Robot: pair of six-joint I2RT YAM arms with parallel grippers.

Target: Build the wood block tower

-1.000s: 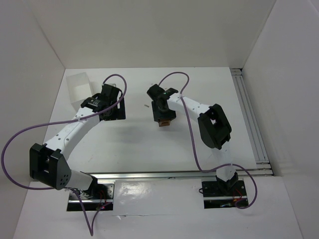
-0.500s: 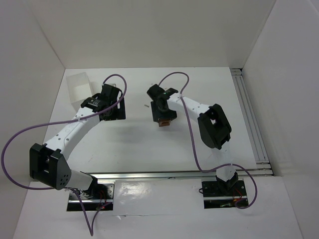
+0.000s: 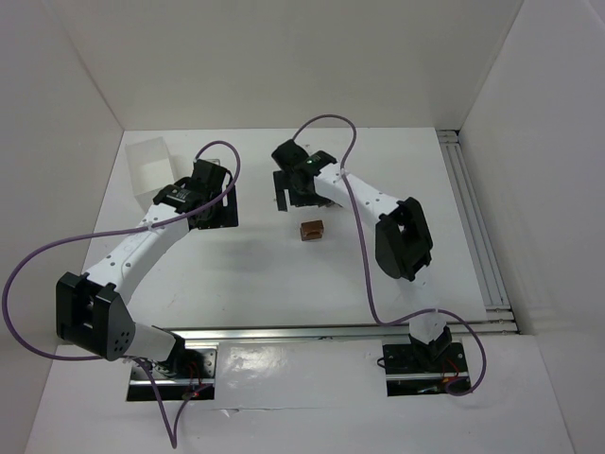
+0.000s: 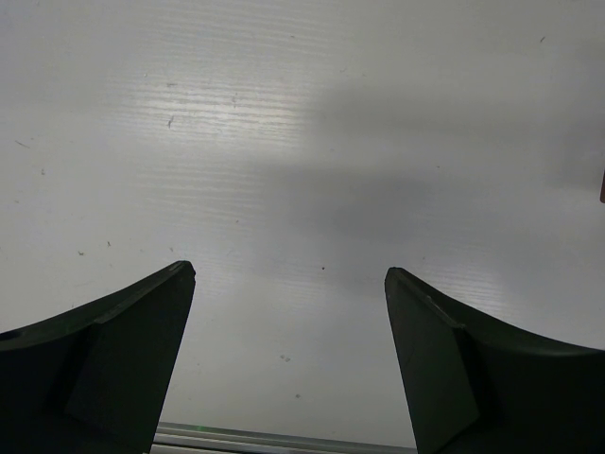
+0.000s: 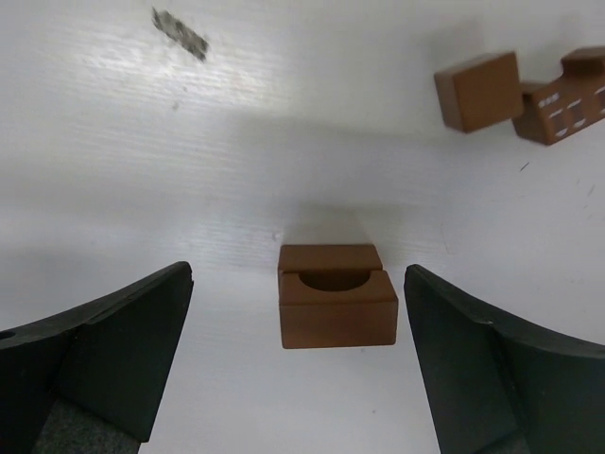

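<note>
Top external view: the tower (image 3: 312, 230) stands on the white table (image 3: 255, 274) a little right of the frame's centre. It shows as a small reddish-brown stack seen from above, so its height in cubes cannot be told. The right tool (image 3: 288, 194) hangs just up and left of it, not touching it, at the end of the right arm that bends in from the lower right. The left tool (image 3: 213, 210) is left of centre, well apart from the tower. A pale translucent tray (image 3: 146, 163) lies in the upper left part of the table, near the left tool.

Right wrist view: the right tool (image 5: 298, 274) is spread wide and holds nothing; its two dark halves fill the lower left and lower right corners. The tower (image 5: 336, 312) stands in the lower middle of the frame between them, with bare table on either side, touching neither half. Its top face carries a rounded hollow. Two loose blocks (image 5: 479, 90) lie in the upper right of the frame, well apart from the tower. They lie side by side, but whether they touch cannot be told. The one at the frame's edge bears small white marks. A dark grey mark (image 5: 180, 33) sits on the table at the upper left.

Left wrist view: the left tool (image 4: 289, 272) is also spread wide, with only bare table between its halves. A thin red-brown sliver shows at the right edge at mid-height, too little of it to say what it is.
</note>
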